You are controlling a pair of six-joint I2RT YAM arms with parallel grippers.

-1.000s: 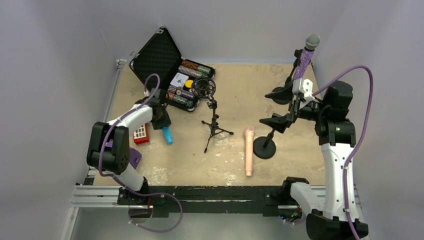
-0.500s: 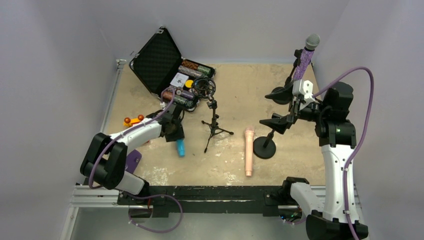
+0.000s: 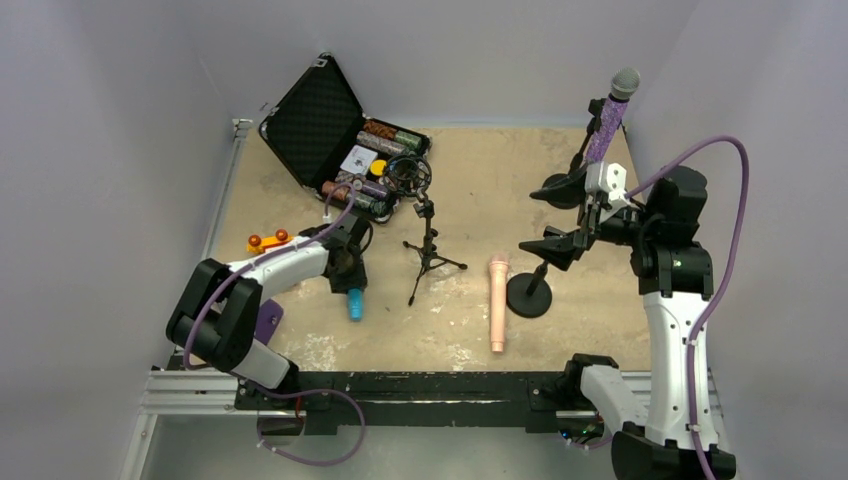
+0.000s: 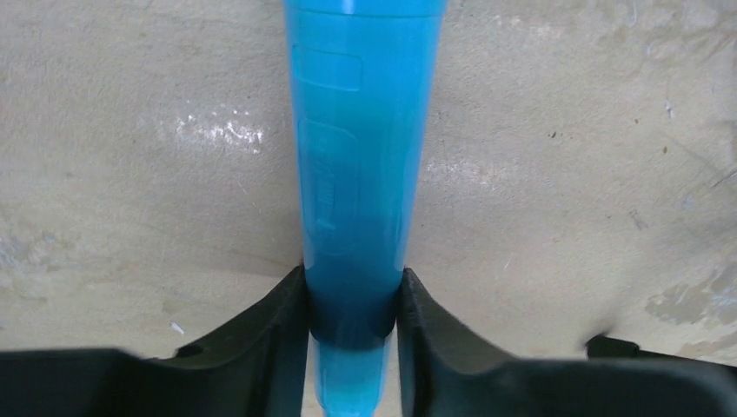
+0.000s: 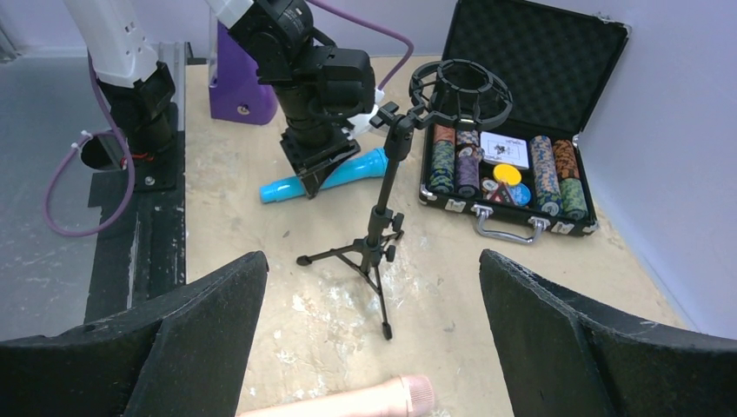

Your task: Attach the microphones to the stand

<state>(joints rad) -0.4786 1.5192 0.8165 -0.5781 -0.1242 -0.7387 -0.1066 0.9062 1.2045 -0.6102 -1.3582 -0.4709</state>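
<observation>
Blue microphone [image 4: 356, 174] is pinched tight between the two fingers of the left gripper [image 4: 352, 300], left of the middle in the top view, with the sandy table [image 3: 470, 180] under it. Pink microphone [image 3: 497, 300] lies flat near the middle, just beside the round foot of the tall stand [image 3: 528, 295]. Purple microphone [image 3: 607, 120] stands upright at the upper right, on another stand. Right gripper [image 5: 372, 261] is spread wide apart.
</observation>
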